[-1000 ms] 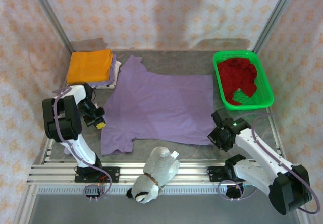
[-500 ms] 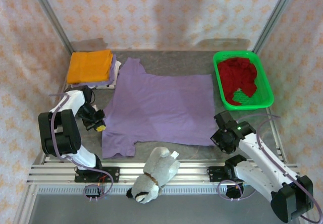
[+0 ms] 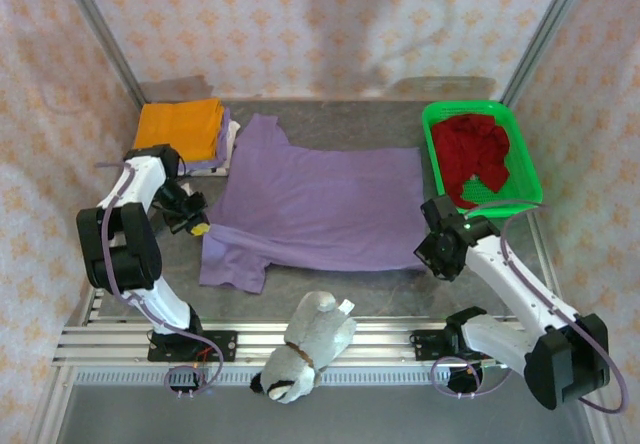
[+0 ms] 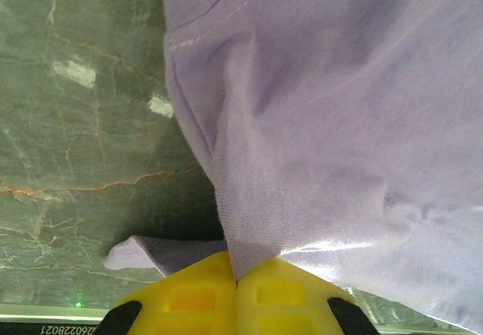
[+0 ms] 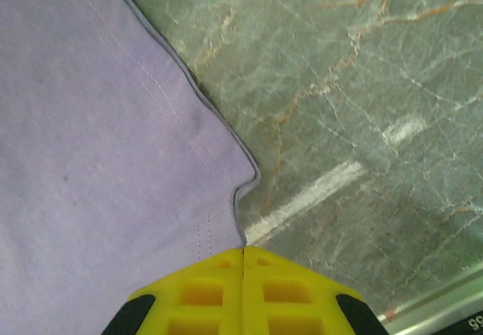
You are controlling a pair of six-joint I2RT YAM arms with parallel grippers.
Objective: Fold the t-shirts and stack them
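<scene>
A lavender-purple t-shirt (image 3: pixel 320 204) lies spread flat across the middle of the table. My left gripper (image 3: pixel 198 227) is shut on its left edge by the sleeve; in the left wrist view the yellow fingertips (image 4: pixel 236 278) pinch a fold of the purple cloth (image 4: pixel 339 124). My right gripper (image 3: pixel 432 257) is shut on the shirt's near right hem corner, and the right wrist view shows that gripper (image 5: pixel 243 250) meeting on the hem (image 5: pixel 90 139). A folded orange t-shirt (image 3: pixel 180 129) tops a small stack at the back left. A dark red t-shirt (image 3: pixel 478 154) lies crumpled in the basket.
The green plastic basket (image 3: pixel 530 179) stands at the back right. A grey-and-white plush toy (image 3: pixel 305 349) lies on the front metal rail (image 3: pixel 120 342) between the arm bases. Patterned walls close in the back and sides. Bare stone table (image 3: pixel 350 289) shows in front of the shirt.
Both grippers have moved away from the front edge, drawing the shirt's near hem back with them. The left sleeve has bunched slightly. Both grips have stayed shut.
</scene>
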